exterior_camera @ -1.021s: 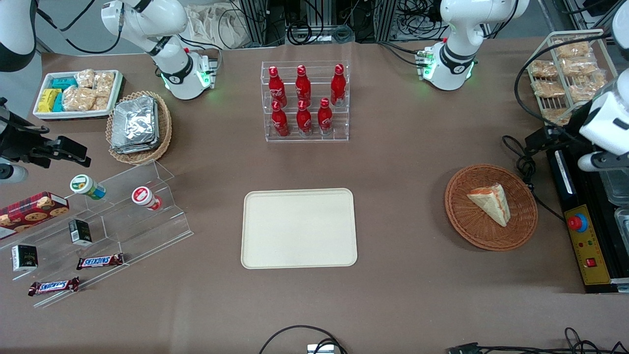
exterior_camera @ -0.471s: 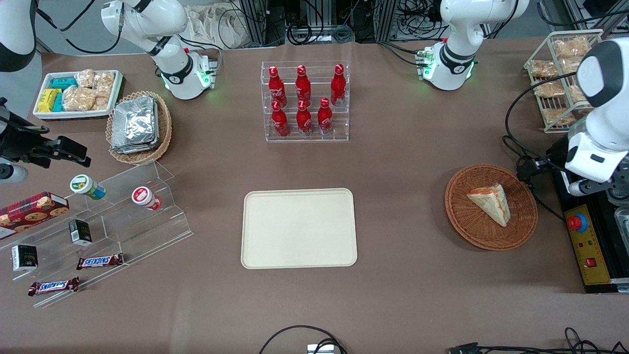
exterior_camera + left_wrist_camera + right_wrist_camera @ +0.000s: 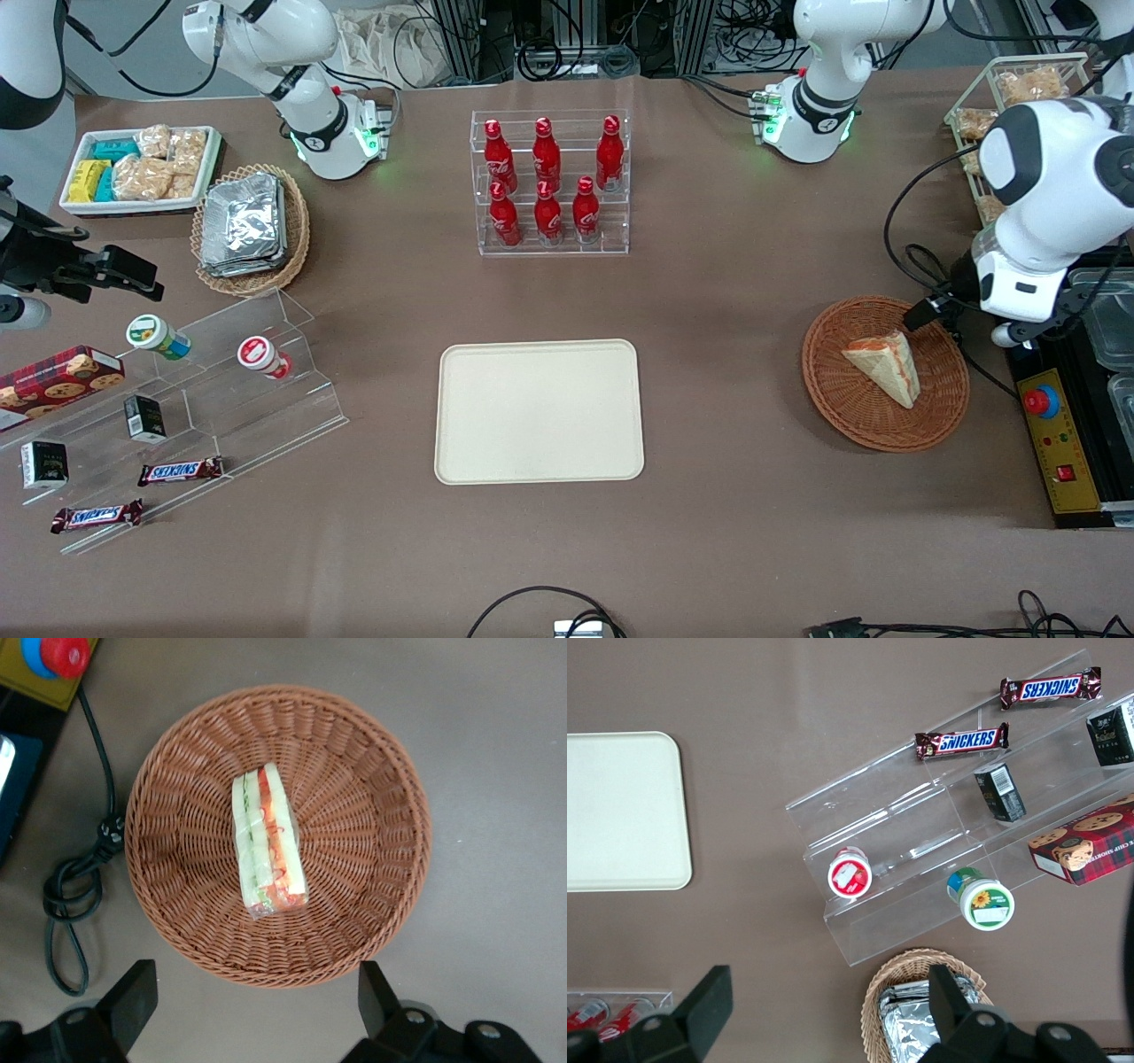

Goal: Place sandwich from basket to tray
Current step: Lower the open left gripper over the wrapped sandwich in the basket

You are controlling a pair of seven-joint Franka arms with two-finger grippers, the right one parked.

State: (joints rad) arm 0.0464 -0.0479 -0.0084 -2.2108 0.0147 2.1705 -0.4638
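The sandwich (image 3: pixel 886 365), a pale wedge with red and green filling, lies in the round reddish-brown wicker basket (image 3: pixel 824 390) toward the working arm's end of the table. In the left wrist view the sandwich (image 3: pixel 268 843) lies across the middle of the basket (image 3: pixel 372 895). My left gripper (image 3: pixel 974 315) hangs high beside the basket's rim, on the part farther from the front camera. The gripper (image 3: pixel 255 997) is open wide and empty, above bare table just outside the rim. The cream-beige tray (image 3: pixel 539 412) lies flat at the table's middle and also shows in the right wrist view (image 3: pixel 620 811).
A yellow control box with a red button (image 3: pixel 1041 400) and a coiled black cable (image 3: pixel 946 297) lie beside the basket. A rack of red bottles (image 3: pixel 549 182) stands farther from the front camera than the tray. Clear steps with snacks (image 3: pixel 177 408) stand toward the parked arm's end.
My left arm has swung in from the table's edge toward the basket and lowered. The gripper now hangs beside the basket's rim. The sandwich, basket and tray have not moved.
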